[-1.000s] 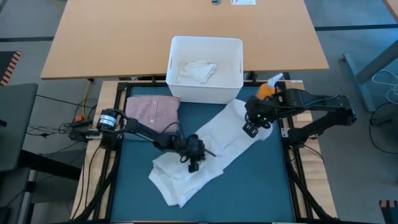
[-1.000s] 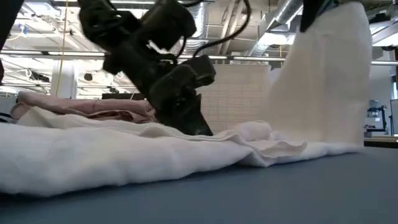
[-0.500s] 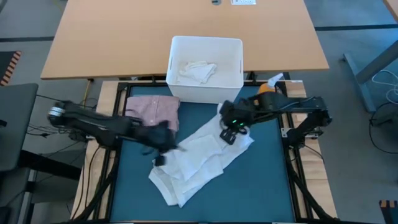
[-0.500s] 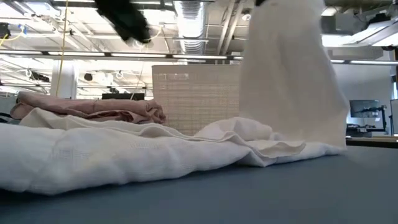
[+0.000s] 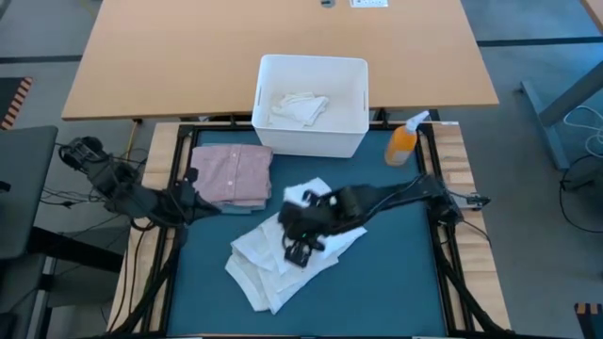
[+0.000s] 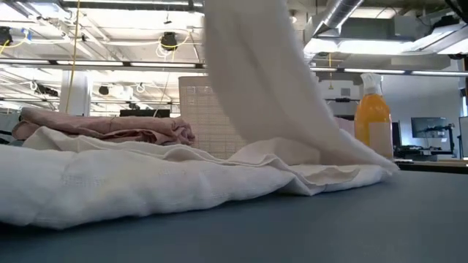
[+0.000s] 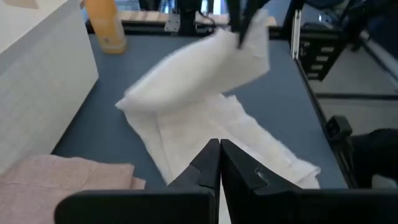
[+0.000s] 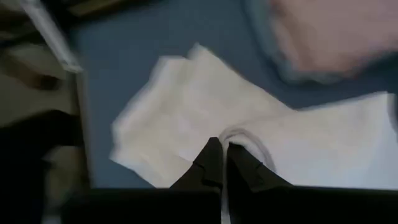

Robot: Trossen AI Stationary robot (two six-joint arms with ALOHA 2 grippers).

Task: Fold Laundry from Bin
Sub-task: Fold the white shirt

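Observation:
A long white cloth [image 5: 283, 259] lies slantwise on the teal mat [image 5: 396, 282]. My right gripper [image 5: 300, 249] reaches across the mat from the right and is shut on the cloth's lifted end [image 7: 199, 68]. In the low view that end [image 6: 256, 80] hangs down from above the picture. My left gripper [image 5: 191, 177] is shut on nothing at the mat's left edge, beside a folded pink shirt [image 5: 231, 174]. The white bin [image 5: 311, 89] stands at the mat's far edge with a white piece [image 5: 300, 105] inside. My right gripper pinches the white cloth's far end [image 8: 239, 140] between its two fingers, coming slantwise from above. One layer or several, I cannot tell. The held end is lifted clear over the cloth's middle. The cloth slopes down from it to the part on the mat [image 6: 351, 164].
An orange spray bottle [image 5: 403, 143] stands at the mat's far right corner. A wooden table [image 5: 170, 56] lies beyond the bin. Bare mat shows on the right and near sides.
My left gripper has risen off the white cloth and drawn back to the mat's left edge. My right gripper has carried the cloth's lifted end from the mat's right side toward the left, over the part that stayed on the mat, so the cloth is folding over.

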